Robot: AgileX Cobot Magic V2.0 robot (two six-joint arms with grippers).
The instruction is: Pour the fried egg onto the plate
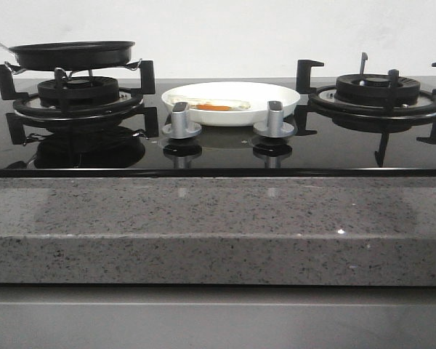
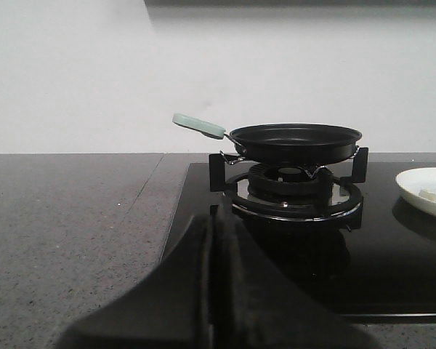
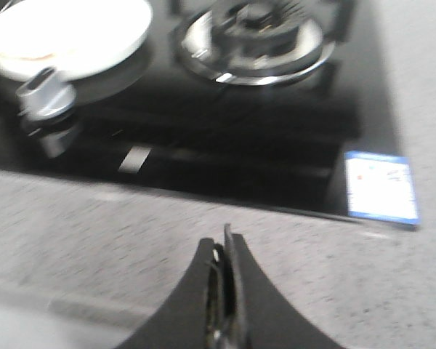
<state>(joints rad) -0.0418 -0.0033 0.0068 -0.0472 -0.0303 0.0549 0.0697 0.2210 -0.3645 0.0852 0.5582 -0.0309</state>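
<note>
The white plate (image 1: 231,102) sits on the black glass hob between the two burners, behind the two knobs. The fried egg (image 1: 212,106), with its orange yolk, lies in it. The black frying pan (image 1: 73,54) with a pale green handle (image 2: 198,125) stands on the left burner and looks empty. My left gripper (image 2: 215,218) is shut and empty, low over the counter in front of the left burner. My right gripper (image 3: 227,236) is shut and empty over the grey stone counter in front of the hob. The plate's edge shows in the left wrist view (image 2: 425,190) and in the right wrist view (image 3: 73,33). No gripper shows in the front view.
Two silver knobs (image 1: 182,120) (image 1: 275,120) stand in front of the plate. The right burner (image 1: 378,91) with black pan supports is bare. A white and blue sticker (image 3: 381,187) sits at the hob's front corner. Speckled grey counter (image 1: 218,225) runs along the front.
</note>
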